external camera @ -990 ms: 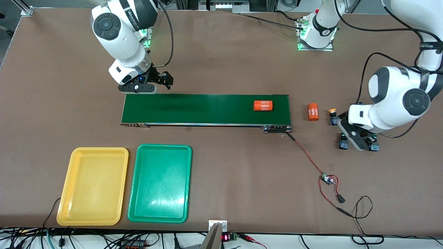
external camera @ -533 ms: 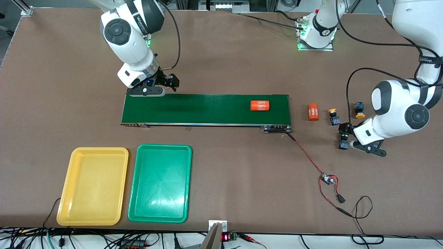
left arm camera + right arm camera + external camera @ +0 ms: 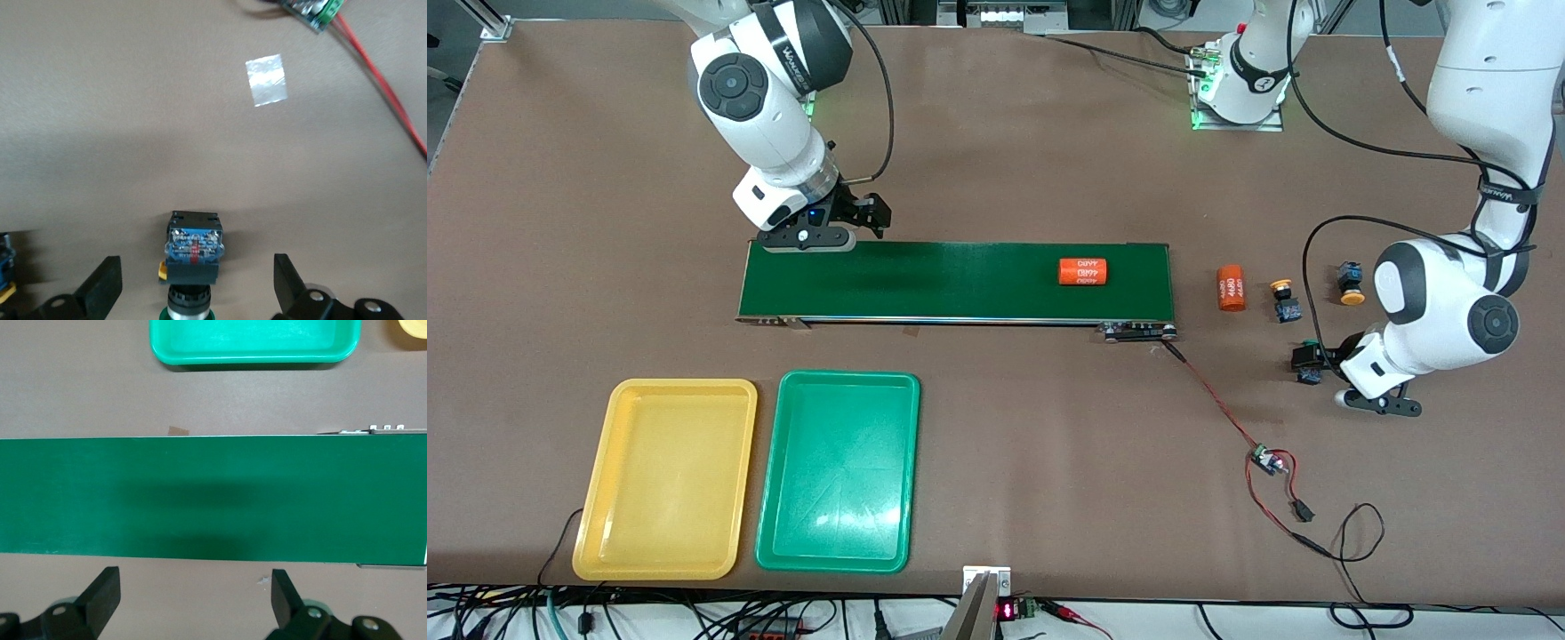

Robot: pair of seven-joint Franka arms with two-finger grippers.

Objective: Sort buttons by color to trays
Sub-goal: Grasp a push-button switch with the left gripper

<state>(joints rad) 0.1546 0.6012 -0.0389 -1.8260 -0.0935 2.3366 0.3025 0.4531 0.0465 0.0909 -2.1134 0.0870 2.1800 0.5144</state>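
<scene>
My left gripper (image 3: 1371, 391) (image 3: 197, 267) is open, low over the table at the left arm's end. A green-capped button (image 3: 193, 250) lies between its fingers, touching neither; the hand partly hides it in the front view. A second green-capped button (image 3: 1307, 360) lies beside the hand. Two yellow-capped buttons (image 3: 1284, 300) (image 3: 1348, 283) sit farther from the front camera. My right gripper (image 3: 809, 242) (image 3: 193, 587) is open and empty at the belt's edge by the right arm's end. The yellow tray (image 3: 680, 384) and the green tray (image 3: 849, 377) (image 3: 253, 359) lie empty near the front camera.
A long dark-green conveyor belt (image 3: 925, 280) (image 3: 213, 493) carries one orange cylinder (image 3: 1083, 271). Another orange cylinder (image 3: 1231, 287) lies on the table past the belt's end. A small circuit board (image 3: 1267, 460) (image 3: 310, 10) with red and black wires lies nearer the front camera.
My left hand has shifted nearer the front camera, uncovering a yellow-capped button. My right gripper has stayed at the belt's edge. The cylinder on the belt has travelled toward the right arm's end.
</scene>
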